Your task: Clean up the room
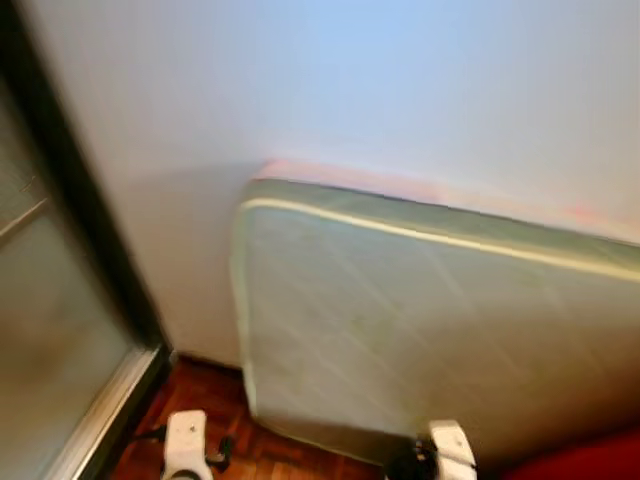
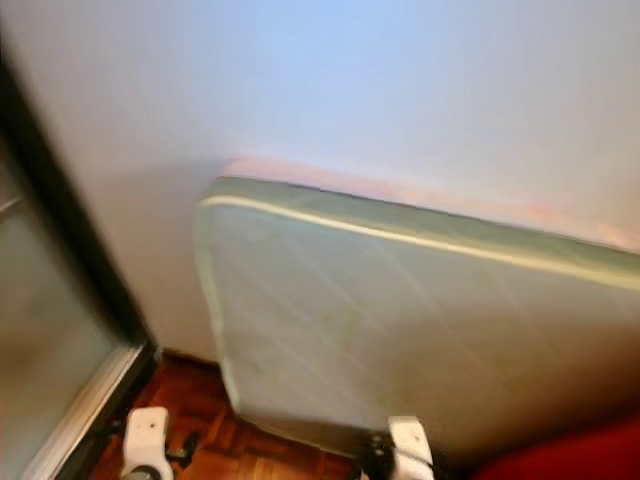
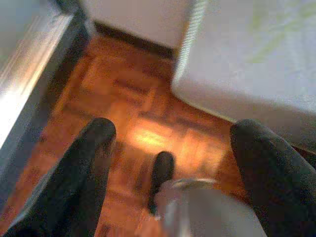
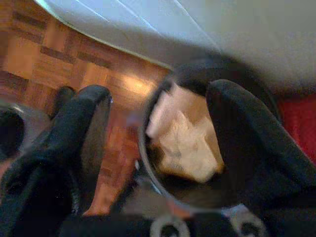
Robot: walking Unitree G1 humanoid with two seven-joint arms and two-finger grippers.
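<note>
My right gripper (image 4: 160,96) is open above a round dark bin (image 4: 197,197) with a metal rim; crumpled pale paper (image 4: 185,140) lies inside it. One finger (image 4: 247,143) hangs over the bin's mouth, the other (image 4: 84,133) outside its rim; nothing is held. My left gripper (image 3: 175,131) is open too, low over the parquet floor (image 3: 123,98), with nothing between its fingers. Both white wrists (image 1: 187,440) (image 1: 450,445) show at the bottom of the eye views.
A pale green mattress (image 1: 430,320) leans on its side against the white wall (image 1: 350,90). A dark-framed sliding glass door (image 1: 60,330) stands at the left. Something red (image 1: 590,460) lies at the lower right. Parquet floor (image 1: 210,395) runs between door and mattress.
</note>
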